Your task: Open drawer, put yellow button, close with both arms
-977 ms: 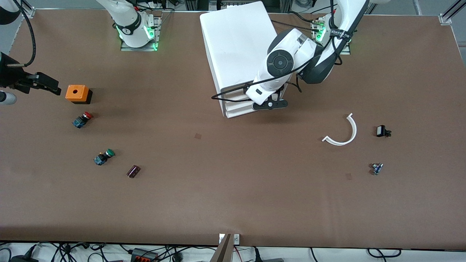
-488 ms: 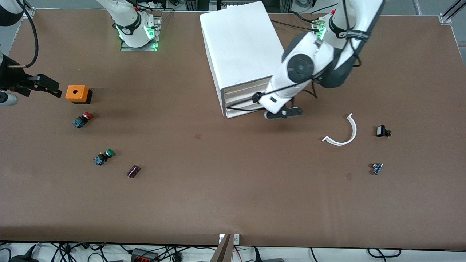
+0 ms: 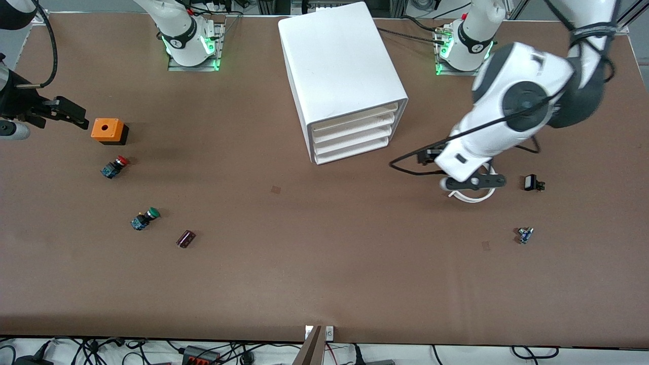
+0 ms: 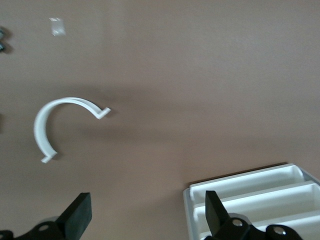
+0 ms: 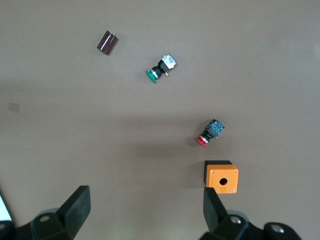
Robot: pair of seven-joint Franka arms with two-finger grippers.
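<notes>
The white cabinet [image 3: 339, 61] stands at the table's middle, near the robots' bases. Its top drawer [image 3: 355, 115] is shut flush like the three below it. The yellow button is not in view. My left gripper [image 3: 472, 182] is open and empty, over a white curved strip [image 3: 474, 198] toward the left arm's end. In the left wrist view [image 4: 147, 200] the cabinet's corner [image 4: 186, 200] shows beside one finger. My right gripper [image 3: 76, 115] is open and empty, up beside the orange box [image 3: 107, 130]; the right wrist view [image 5: 146, 195] shows only table between its fingers.
A red-capped button [image 3: 115, 166], a green-capped button [image 3: 145, 218] and a small brown part [image 3: 185, 239] lie toward the right arm's end. A black part [image 3: 531, 182] and a small blue part [image 3: 525, 234] lie toward the left arm's end.
My left arm has swung from the cabinet's drawer fronts toward its own end of the table, to over the curved strip. The drawers stay shut. My right gripper has barely shifted.
</notes>
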